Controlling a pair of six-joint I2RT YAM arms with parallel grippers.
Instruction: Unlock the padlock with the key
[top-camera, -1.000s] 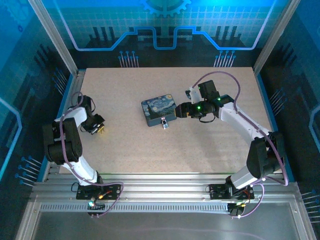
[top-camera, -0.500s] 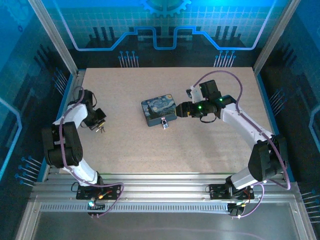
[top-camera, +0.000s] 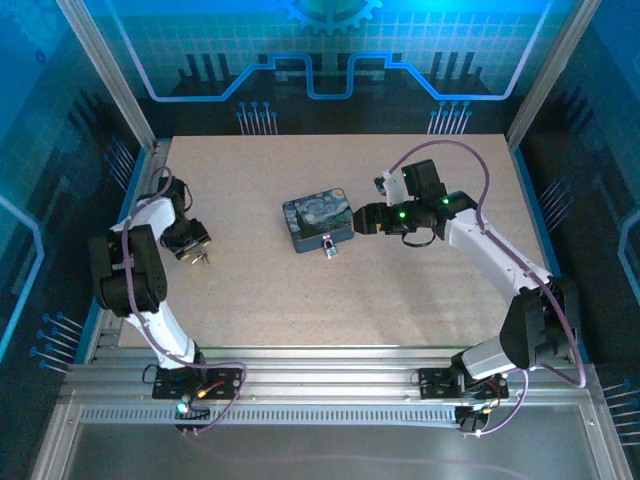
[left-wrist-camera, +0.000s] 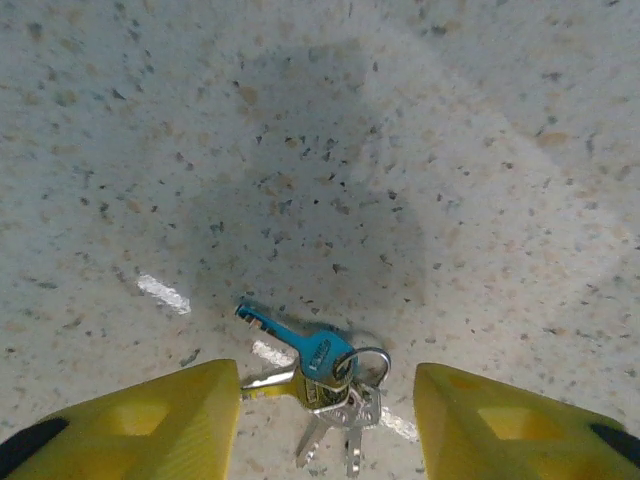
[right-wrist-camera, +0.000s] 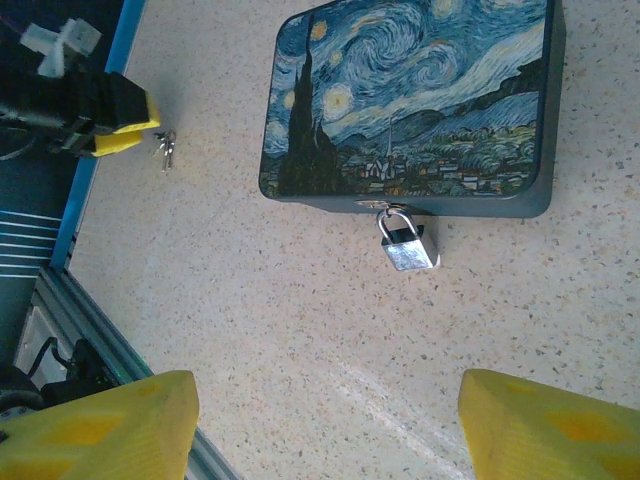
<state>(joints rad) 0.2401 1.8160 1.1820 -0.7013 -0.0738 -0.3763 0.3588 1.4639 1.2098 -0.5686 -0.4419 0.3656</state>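
Overhead and nearer right-wrist views both face the padlock (right-wrist-camera: 407, 245).

the table (top-camera: 400, 300) is a flat beige board flecked with dark specks, with grey metal rails along its near edge. near the middle lies a flat rectangular box (top-camera: 317, 221) painted in blue and yellow swirls, sitting a little askew. a small silvery metal padlock (right-wrist-camera: 407, 243) hangs from the clasp on the box's near side and rests on the board, just against the box. well apart, by the left edge, lies a bunch of keys (left-wrist-camera: 325, 375) on a ring, thin silvery ones and one with a blue head, fanned out on the surface.
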